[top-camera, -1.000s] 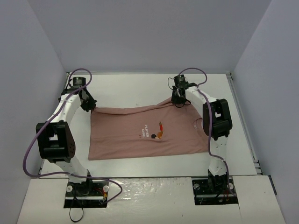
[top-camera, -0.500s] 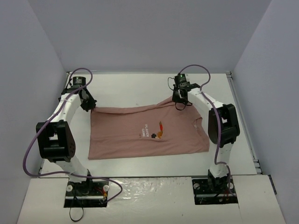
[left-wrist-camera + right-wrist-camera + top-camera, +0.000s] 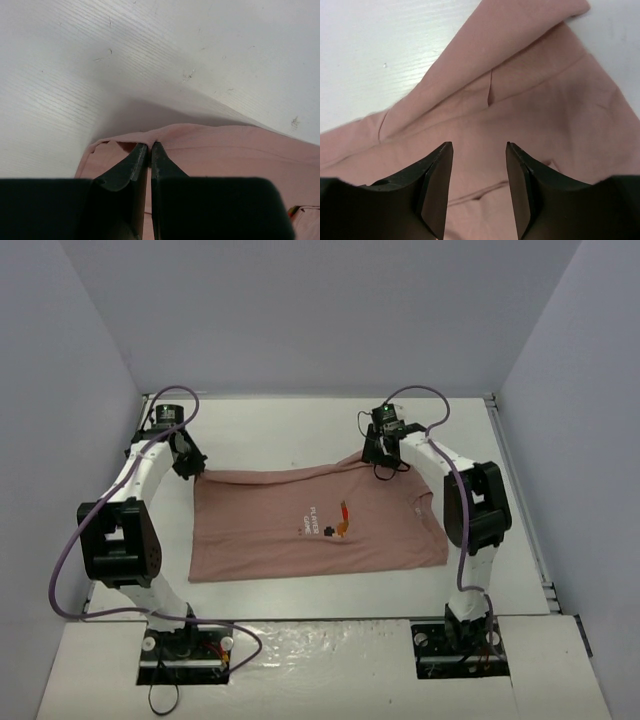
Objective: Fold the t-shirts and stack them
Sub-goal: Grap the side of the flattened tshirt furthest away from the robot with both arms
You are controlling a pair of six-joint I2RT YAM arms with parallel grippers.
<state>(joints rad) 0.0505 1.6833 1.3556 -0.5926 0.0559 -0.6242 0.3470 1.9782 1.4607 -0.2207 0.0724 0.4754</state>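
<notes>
Looking down from the top camera, the dusty-pink short-sleeved cloth t-shirt is lying spread flat across the middle of the white wood-grained surface, chest graphic facing up, with both arms reaching to its far edge. The left arm is holding the far left corner. The right arm is hovering over the raised far right corner. My judgement is that the pair are working that far edge to bring it over for a fold. The small white lettering reads "PLAYER GAME", and the right arm's forearm is covering part of the shirt's right side.

Moving to the left wrist camera, the jaws are clenched together on the t-shirt's edge, which is lifting slightly off the surface and casting a shadow beneath. The black body of the jaws is blocking the lower frame, so I cannot tell whether one layer or both is pinched.

Turning to the right wrist camera, the jaws are standing apart and released, grasping nothing. They are poised above the t-shirt. What is possibly a sleeve is lying folded over there beside bare surface. How close the tips are sitting to the cloth is hard to make out.
</notes>
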